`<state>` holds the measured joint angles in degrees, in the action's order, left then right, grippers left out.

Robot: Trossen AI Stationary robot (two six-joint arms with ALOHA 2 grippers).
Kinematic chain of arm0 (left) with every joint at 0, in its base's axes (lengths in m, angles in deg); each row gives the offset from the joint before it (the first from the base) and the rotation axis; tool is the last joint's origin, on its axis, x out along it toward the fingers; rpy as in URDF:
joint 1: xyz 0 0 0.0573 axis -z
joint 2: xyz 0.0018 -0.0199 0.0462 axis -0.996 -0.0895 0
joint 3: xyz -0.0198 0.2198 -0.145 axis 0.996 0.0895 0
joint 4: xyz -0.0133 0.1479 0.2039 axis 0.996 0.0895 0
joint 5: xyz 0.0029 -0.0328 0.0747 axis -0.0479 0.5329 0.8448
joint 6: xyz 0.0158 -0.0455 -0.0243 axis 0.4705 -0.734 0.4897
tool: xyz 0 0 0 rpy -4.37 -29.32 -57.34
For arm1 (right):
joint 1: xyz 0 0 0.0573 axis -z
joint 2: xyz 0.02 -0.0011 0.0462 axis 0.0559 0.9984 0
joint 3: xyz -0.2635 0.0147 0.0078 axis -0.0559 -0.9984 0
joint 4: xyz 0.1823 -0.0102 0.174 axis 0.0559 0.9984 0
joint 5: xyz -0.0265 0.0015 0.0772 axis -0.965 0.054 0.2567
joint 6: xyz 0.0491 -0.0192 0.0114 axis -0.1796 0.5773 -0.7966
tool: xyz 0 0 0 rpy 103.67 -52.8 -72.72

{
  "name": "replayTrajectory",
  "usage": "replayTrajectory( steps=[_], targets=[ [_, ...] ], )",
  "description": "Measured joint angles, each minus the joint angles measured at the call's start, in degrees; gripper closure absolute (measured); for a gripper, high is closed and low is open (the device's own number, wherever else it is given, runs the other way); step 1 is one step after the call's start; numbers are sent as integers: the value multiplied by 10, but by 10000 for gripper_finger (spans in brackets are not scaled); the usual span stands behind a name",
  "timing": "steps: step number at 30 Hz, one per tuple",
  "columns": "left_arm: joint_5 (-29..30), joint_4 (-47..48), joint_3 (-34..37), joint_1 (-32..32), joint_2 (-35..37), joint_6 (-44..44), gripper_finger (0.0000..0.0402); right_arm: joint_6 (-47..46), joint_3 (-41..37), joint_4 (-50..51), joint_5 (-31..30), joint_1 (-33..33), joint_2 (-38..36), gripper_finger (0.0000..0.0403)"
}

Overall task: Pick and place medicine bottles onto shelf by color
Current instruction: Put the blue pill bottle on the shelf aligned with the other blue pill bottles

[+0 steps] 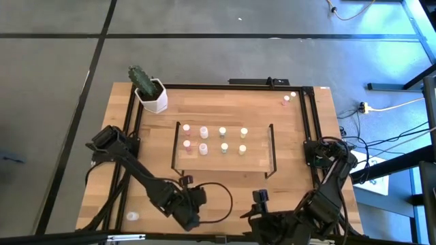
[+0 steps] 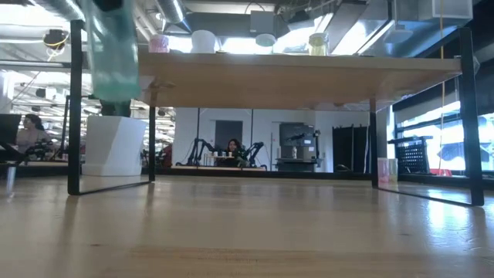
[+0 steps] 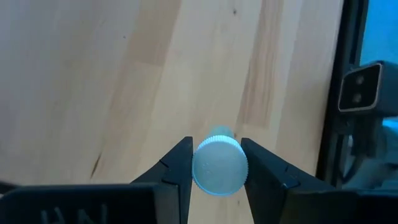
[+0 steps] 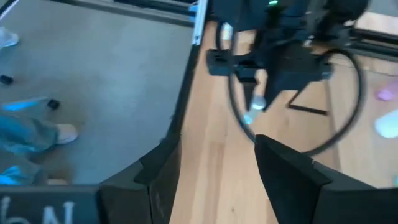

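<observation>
My left gripper (image 1: 184,181) (image 3: 217,177) stands over the table's near middle, just in front of the shelf (image 1: 259,160), and is shut on a small bottle with a pale cap (image 3: 219,167). It also shows in the right wrist view (image 4: 254,111). Several bottles stand in rows on the shelf: pink (image 1: 203,130) at the left, whitish (image 1: 222,131) in the middle, yellow (image 1: 244,132) at the right. Their tops show in the low view (image 2: 202,40). My right gripper (image 1: 261,198) (image 4: 217,180) is open and empty at the near edge. My left gripper pinches the small bottle between its two fingers (image 3: 177,171), one on each side of it at or just below the cap (image 3: 219,163). The fingers point down from above. The cap faces up toward the wrist. The bottle's base does not touch the table.
A white pot with a cactus (image 1: 151,95) stands at the far left. Two loose bottles (image 1: 289,99) stand at the far right, and one (image 1: 131,216) at the near left corner. A black metal frame (image 1: 308,129) runs round the tabletop.
</observation>
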<state>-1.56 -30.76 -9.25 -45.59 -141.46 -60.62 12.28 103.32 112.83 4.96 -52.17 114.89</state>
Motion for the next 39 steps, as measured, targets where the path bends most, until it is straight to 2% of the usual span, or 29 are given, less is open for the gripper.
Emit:
replayTrajectory(
  steps=[20,39],
  targets=[
    [-17,-20,1,-9,-66,-2,299,-1,0,-5,12,0,0,196],
    [-48,-19,1,-45,-67,5,298,-1,0,-5,12,0,0,196]
  ],
)
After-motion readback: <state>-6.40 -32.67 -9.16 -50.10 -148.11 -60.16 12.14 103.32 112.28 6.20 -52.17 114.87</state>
